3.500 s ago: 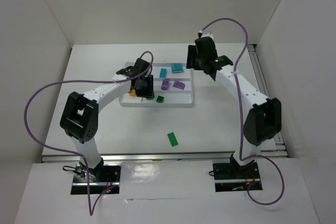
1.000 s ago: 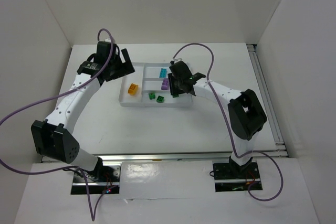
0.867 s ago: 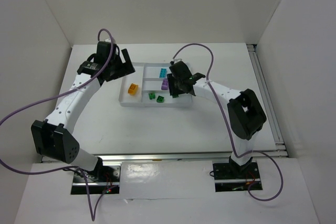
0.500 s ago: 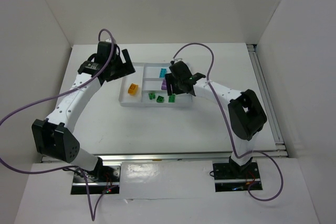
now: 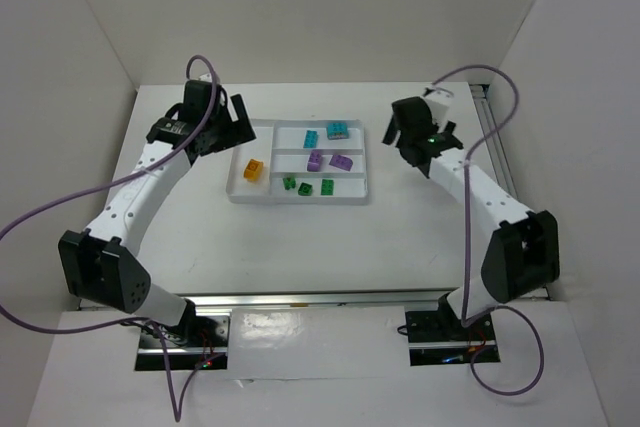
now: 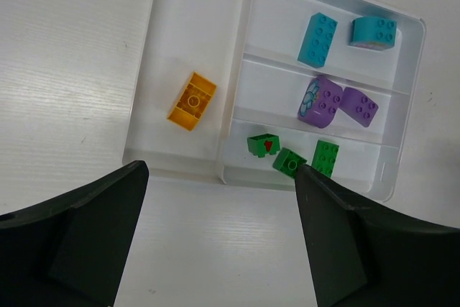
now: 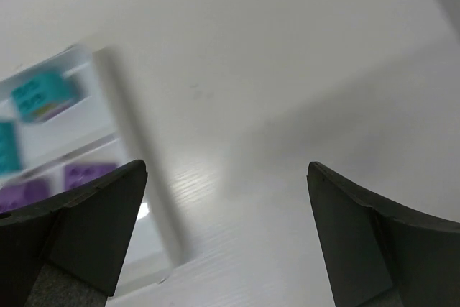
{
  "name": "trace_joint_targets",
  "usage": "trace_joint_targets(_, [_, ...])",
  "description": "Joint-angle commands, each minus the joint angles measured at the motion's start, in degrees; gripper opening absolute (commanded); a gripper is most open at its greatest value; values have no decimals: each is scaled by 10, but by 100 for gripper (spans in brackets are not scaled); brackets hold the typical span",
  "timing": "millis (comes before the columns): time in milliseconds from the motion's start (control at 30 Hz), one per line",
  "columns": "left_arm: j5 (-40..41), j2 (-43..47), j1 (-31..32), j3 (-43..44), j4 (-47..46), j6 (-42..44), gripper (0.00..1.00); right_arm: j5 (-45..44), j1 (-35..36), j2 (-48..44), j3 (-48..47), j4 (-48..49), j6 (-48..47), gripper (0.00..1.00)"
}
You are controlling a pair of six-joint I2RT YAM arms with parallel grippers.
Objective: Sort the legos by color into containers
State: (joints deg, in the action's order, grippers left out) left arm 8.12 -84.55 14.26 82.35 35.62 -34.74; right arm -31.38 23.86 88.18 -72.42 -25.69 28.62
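Observation:
The white tray (image 5: 300,199) holds all the legos in view. A yellow-orange brick (image 5: 254,169) lies in its left section. Two teal bricks (image 5: 338,129) are in the far long section, two purple ones (image 5: 342,161) in the middle, three green ones (image 5: 327,187) in the near one. My left gripper (image 5: 222,133) hangs open above the tray's left end; its wrist view shows the tray (image 6: 201,19) and the green bricks (image 6: 325,157). My right gripper (image 5: 405,142) is open and empty, right of the tray.
The right wrist view is blurred, with the tray wall (image 7: 133,156) and a teal brick (image 7: 39,95) at its left. White enclosure walls surround the table, and a metal rail (image 5: 500,162) runs along the right edge.
My right gripper opened over the tray's near section, left a green brick there, and swung away to the right of the tray. The left arm has stayed put over the last second.

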Motion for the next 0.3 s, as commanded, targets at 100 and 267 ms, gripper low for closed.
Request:
trace_joint_targets(100, [24,53,-4,-26,-16,20,95,-155,-58,-113,90,-73,132,100])
trace_joint_targets(267, [24,76,-4,-47,-40,26,95,-159,-72,-124,119,-78,131,100])
